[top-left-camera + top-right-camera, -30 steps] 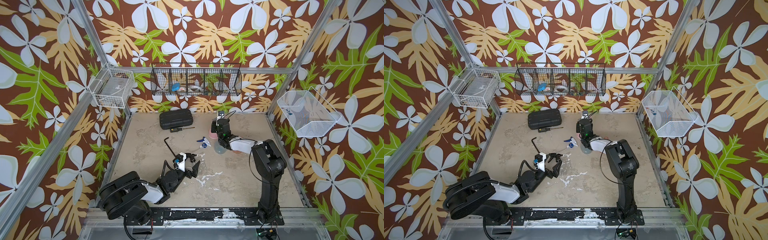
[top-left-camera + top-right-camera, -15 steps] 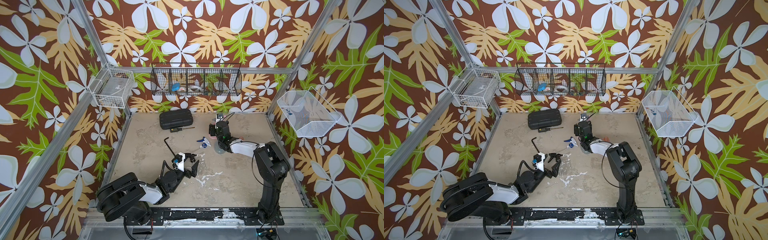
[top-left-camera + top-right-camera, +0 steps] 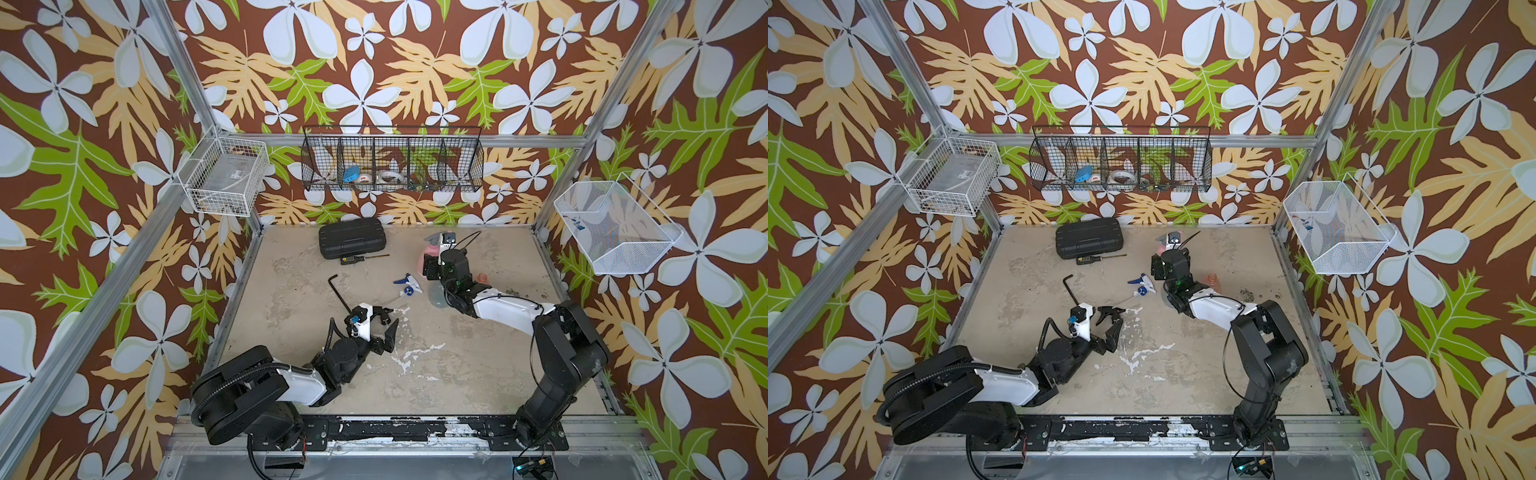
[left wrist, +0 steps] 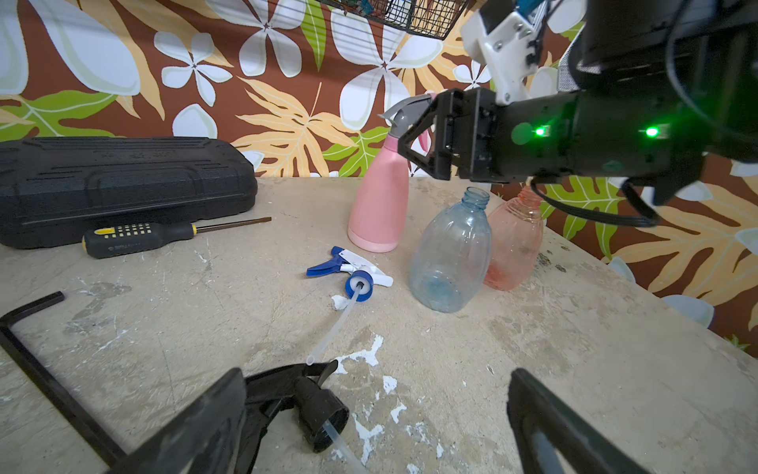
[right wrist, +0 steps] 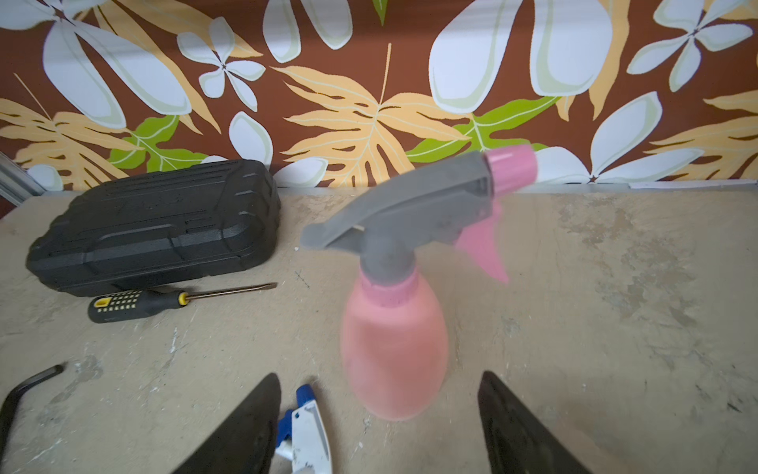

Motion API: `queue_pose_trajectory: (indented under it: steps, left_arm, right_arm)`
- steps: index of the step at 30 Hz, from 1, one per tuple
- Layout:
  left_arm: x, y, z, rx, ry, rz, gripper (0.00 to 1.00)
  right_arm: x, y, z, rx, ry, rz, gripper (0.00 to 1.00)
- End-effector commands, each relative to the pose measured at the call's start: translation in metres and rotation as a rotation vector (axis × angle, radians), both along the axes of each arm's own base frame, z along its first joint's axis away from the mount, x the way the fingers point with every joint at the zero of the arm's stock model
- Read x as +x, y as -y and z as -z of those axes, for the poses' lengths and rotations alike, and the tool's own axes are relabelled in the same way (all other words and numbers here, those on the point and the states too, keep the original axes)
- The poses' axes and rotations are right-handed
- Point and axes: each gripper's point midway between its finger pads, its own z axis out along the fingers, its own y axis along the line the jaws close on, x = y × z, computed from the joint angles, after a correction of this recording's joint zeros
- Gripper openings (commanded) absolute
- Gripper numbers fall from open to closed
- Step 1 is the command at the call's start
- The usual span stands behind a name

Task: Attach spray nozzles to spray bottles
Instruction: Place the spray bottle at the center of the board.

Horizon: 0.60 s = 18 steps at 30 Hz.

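Note:
The pink spray bottle (image 5: 393, 344) stands upright near the back wall with the pink and grey spray nozzle (image 5: 410, 205) on its neck. My right gripper (image 5: 379, 377) is open just short of it, touching nothing; in the left wrist view its fingers (image 4: 418, 135) are level with that nozzle. The clear bluish bottle (image 4: 451, 254) and the orange bottle (image 4: 514, 242) stand side by side under the right arm, both with bare necks. The white and blue nozzle (image 4: 352, 273) lies on the table. My left gripper (image 4: 375, 381) is open low over the table, with the black nozzle (image 4: 303, 394) lying beside one finger.
A black ribbed case (image 3: 352, 237) and a screwdriver (image 3: 361, 259) lie at the back. A black hex key (image 3: 338, 291) lies left of the left gripper. Wire baskets hang on the back wall (image 3: 392, 158), the left wall (image 3: 224, 174) and the right wall (image 3: 611, 224).
My right gripper's jaws have opened and let go of the pink bottle, and the right elbow has swung out to the right. The left arm has not moved.

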Motion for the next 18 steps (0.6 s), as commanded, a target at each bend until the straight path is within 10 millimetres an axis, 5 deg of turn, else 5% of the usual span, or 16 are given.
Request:
queue_pose_trajectory:
  steps: [1, 6, 14, 18]
  left_arm:
    - [0.006, -0.008, 0.002, 0.033, -0.009, -0.061, 1.00]
    - [0.004, -0.019, -0.007, -0.004, -0.024, -0.097, 1.00]
    - [0.011, -0.041, -0.005, -0.001, -0.034, -0.214, 1.00]
    - [0.011, -0.036, -0.005, 0.007, -0.029, -0.188, 1.00]
  right_arm:
    - [-0.017, 0.005, -0.008, 0.041, 0.007, 0.016, 0.74]
    - [-0.038, 0.024, -0.015, 0.096, -0.025, 0.031, 0.71]
    - [-0.032, 0.022, -0.001, 0.047, -0.116, 0.011, 0.68]
    - [-0.030, 0.023, 0.005, 0.036, -0.116, 0.021, 0.65]
